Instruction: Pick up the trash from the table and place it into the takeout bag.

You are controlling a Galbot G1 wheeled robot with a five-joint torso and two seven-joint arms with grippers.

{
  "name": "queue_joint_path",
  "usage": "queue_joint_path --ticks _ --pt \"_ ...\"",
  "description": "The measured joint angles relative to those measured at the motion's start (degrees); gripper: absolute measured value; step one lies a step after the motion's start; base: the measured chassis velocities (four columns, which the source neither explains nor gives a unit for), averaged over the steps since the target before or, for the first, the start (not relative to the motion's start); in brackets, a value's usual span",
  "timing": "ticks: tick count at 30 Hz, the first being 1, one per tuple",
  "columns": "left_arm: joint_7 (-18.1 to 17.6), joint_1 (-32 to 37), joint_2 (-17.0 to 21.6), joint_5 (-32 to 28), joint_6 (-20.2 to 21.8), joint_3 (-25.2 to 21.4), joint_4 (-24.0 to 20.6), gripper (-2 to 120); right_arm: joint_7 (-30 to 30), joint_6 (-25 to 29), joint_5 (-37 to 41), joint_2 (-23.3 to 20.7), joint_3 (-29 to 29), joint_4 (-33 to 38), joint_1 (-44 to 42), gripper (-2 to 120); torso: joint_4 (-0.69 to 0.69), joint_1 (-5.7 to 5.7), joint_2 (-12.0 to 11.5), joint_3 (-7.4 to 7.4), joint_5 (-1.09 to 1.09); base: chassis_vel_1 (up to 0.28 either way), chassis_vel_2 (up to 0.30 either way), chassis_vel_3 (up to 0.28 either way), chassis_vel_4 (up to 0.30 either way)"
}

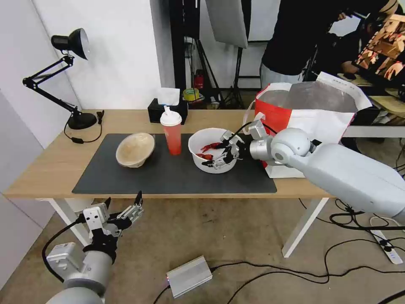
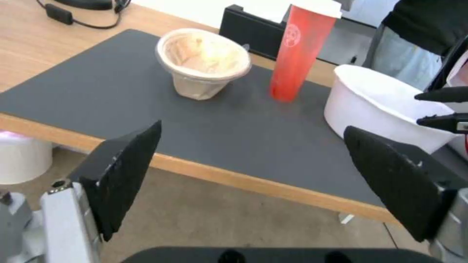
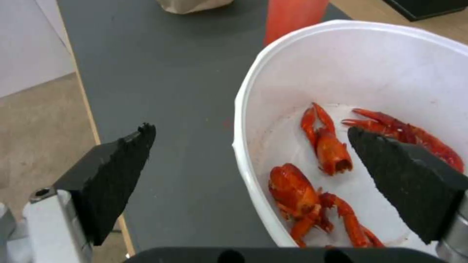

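Your right tool (image 1: 222,153) is spread wide, straddling the near rim of the white bowl (image 3: 341,65): one finger inside above the crayfish scraps (image 3: 312,190), one outside over the mat. Pinch the wall squarely and lift level toward the takeout bag (image 1: 312,122) beside it. Left tool (image 1: 126,207) waits spread in front of the desk (image 1: 42,169).

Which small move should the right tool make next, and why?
Probably it should shut on the rim of the white bowl. The right tool is open and straddles that rim, one finger inside over the crayfish scraps, the other outside over the mat. The left tool waits in front of the table.
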Motion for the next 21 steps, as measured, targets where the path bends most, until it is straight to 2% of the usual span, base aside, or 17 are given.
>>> queue_joint_path --ticks 21 --pt "0.08 -2.01 -0.33 0.23 0.00 1.39 1.78 100 -3.20 2.06 -1.91 1.71 -1.37 -4.10 0.18 100 0.00 0.00 0.00 0.00 0.00 0.000 0.000 0.000 0.000"
